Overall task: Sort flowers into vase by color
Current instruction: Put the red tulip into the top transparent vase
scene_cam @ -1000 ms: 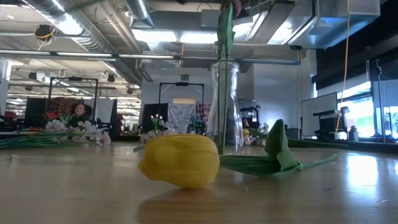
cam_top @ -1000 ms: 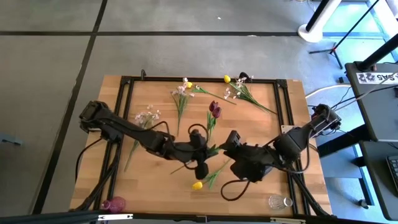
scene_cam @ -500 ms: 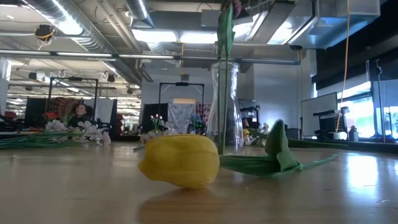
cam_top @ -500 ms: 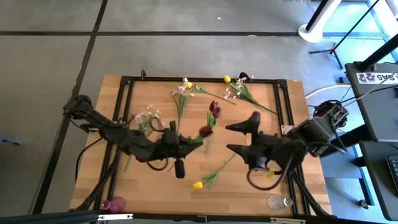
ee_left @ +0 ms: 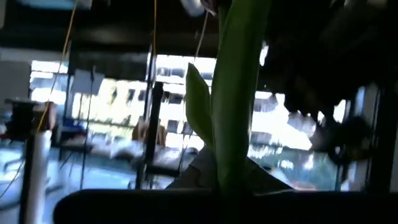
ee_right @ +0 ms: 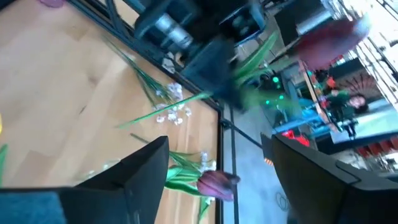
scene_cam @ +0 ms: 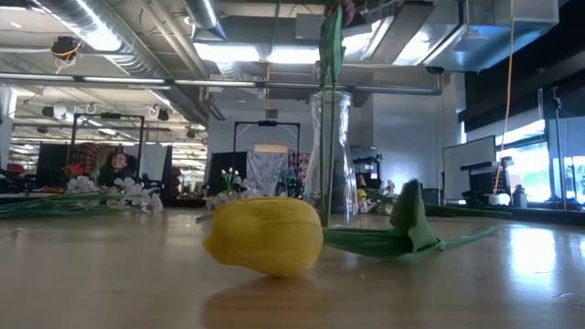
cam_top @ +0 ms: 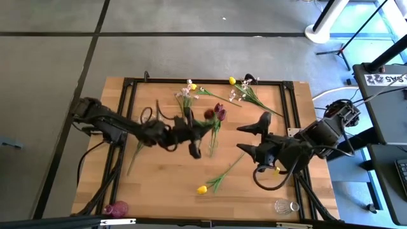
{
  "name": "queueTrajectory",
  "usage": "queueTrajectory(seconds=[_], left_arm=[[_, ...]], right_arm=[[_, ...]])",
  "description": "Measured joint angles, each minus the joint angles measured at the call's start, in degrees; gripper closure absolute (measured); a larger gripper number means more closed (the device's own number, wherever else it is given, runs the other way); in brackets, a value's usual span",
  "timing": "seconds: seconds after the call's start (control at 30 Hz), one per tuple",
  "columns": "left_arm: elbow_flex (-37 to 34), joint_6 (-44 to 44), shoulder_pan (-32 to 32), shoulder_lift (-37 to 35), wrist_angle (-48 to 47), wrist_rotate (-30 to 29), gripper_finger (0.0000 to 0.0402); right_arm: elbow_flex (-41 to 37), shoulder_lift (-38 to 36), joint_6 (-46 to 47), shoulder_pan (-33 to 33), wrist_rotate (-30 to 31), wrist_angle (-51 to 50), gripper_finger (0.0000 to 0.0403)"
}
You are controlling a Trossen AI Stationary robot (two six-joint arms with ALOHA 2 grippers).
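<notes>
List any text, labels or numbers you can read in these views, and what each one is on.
White lettering on the dark equipment off the table's right side in the high view: too small to read.
Nothing legible on the table, the flowers or the glass vase.
Screens and signs in the room behind, in the low and wrist views: too blurred to read.

Overhead and tabletop-level cameras share the yellow tulip [cam_top: 201,189].

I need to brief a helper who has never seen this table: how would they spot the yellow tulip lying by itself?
Start at the wooden table and go to its near edge, between the two arms. The yellow tulip lies flat there, alone, its green stem running toward the right gripper. The other yellow bloom is at the far edge among white sprays.
</notes>
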Motion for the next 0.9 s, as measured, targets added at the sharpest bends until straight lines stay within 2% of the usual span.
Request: queueTrajectory(seconds=[0.1, 0.17, 0.3, 0.5, 0.9], left_arm=[[0.9, 2.2, 1.0, 0.0, 6.3, 5.5, 0.0401], [0.9, 3.1, 1.4, 0.0, 9.3, 7.1, 0.0401], [0.9, 1.9, 3.9, 2.3, 10.4, 7.0, 0.0401], [0.7, 0.2, 5.9, 9.3, 19.2, 8.7, 0.0401], [0.7, 1.5, 5.9, 18.2, 21.4, 7.7, 0.0401]], right_arm=[[0.0, 0.0, 2.9, 0.0, 2.2, -2.1, 0.0127], [0.0, 0.0, 4.8, 0.0, 3.4, -3.7, 0.0127], [0.0, 0.0, 6.6, 0.0, 4.3, -4.2, 0.0127], [0.3, 0.0, 6.6, -0.9, 5.2, -1.4, 0.0127], [0.5, 0.0, 6.9, -0.8, 1.9, 1.6, 0.0127]])
